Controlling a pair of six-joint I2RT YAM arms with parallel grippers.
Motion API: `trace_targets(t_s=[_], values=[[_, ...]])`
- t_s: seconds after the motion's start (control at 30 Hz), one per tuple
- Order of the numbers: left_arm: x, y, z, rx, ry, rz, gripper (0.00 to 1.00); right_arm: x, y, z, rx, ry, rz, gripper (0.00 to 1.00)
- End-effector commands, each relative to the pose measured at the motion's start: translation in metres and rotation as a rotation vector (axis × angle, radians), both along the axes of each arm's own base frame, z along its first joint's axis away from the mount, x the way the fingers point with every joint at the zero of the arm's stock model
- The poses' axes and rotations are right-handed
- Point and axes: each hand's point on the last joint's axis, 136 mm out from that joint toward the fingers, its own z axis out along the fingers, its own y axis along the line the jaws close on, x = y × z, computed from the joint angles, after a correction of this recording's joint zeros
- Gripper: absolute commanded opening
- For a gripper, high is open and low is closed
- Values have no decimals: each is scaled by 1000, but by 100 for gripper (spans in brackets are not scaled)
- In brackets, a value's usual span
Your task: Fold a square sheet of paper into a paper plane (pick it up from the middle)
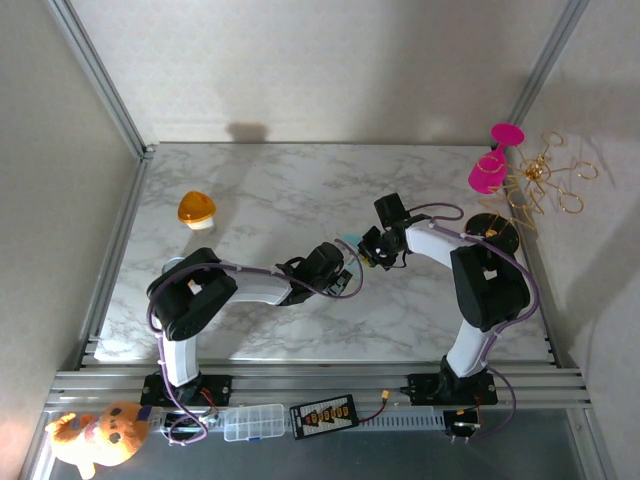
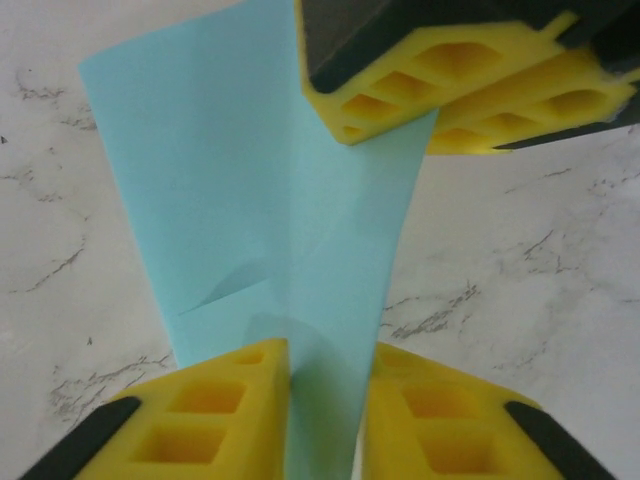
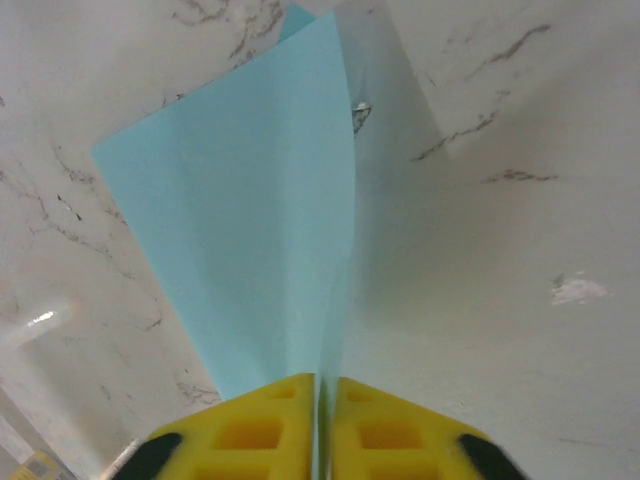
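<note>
Marble table (image 1: 290,185) is sitting between grey walls (image 1: 300,60). Near the top view's middle, right gripper (image 3: 322,385) is pinching blue paper (image 3: 250,230). Left gripper (image 2: 328,350) is sitting around it; I cannot tell if it is squeezing.

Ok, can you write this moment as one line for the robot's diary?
paper: teal, creased, over marble table | right pincer: shut on one end | left pincer: straddles other end, grip unclear
</note>
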Motion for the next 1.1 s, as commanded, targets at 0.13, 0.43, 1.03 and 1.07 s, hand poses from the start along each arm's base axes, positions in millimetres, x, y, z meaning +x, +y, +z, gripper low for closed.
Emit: trace_targets(t_s=[0.13,0.43,1.03,1.07], values=[[3,10,1,-30,1,32,17,3,2,8,-12,-16,11,45],[4,18,5,-166,51,54,13,13,-15,25,-45,-86,-28,66],[2,12,12,-318,220,60,0,27,-17,56,27,-349,86,73],[2,11,12,-334,231,63,0,28,-17,58,33,-371,96,73]])
